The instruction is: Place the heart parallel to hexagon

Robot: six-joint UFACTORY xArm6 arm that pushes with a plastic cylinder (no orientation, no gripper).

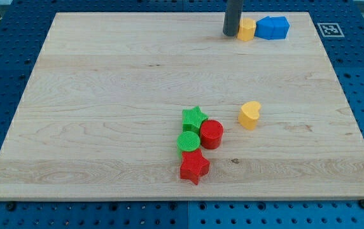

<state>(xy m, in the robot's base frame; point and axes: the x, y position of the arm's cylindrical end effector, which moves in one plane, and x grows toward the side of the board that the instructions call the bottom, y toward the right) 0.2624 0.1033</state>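
Note:
A yellow heart block (250, 114) lies right of the board's middle. A yellow hexagon block (247, 29) sits near the view's top, touching a blue block (272, 28) on its right. My tip (231, 34) stands at the hexagon's left side, touching or nearly touching it, far above the heart.
A cluster sits below the middle: a green star (194, 118), a red cylinder (212, 134), a green cylinder (188, 142) and a red star (194, 167). The wooden board (105, 95) rests on a blue pegboard. A marker tag (329, 29) lies at the top right.

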